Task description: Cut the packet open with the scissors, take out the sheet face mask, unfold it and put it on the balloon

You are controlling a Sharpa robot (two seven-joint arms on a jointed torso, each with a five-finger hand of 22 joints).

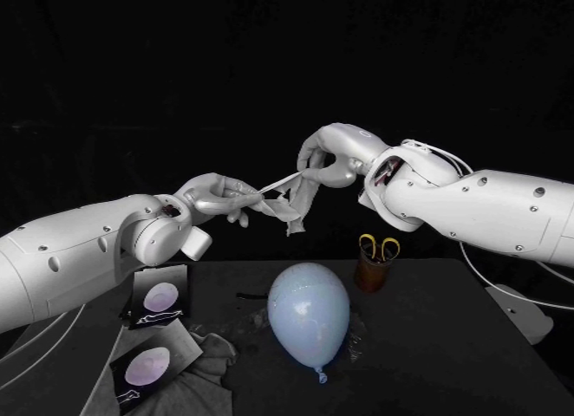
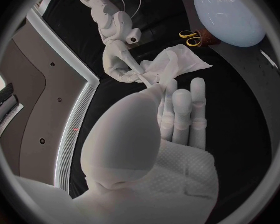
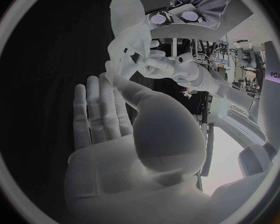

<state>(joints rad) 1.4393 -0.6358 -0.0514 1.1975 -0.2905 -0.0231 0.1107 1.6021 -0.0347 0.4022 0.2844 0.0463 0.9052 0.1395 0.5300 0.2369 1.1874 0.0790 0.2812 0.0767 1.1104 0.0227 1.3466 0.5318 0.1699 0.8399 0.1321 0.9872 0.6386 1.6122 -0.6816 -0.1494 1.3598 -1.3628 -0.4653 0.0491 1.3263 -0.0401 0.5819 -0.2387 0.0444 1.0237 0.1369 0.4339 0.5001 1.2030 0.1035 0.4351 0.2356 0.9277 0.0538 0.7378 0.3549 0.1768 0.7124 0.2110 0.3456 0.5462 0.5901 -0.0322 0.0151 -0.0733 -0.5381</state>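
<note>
Unfolding step. Sheet mask [image 1: 291,205] hangs crumpled in the air between both hands. Balloon [image 1: 309,312] lies on the table below, well apart. Left hand [image 1: 218,198] pinches one edge, its other fingers straight. Right hand [image 1: 322,165] grips the opposite edge. Next, probably: draw the hands apart to spread it (gently, it looks limp), then lower it.

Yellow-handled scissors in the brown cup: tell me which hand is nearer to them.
Right. The right hand is raised just left of the yellow-handled scissors, holding the white sheet mask; the left hand holds it farther left.
</note>
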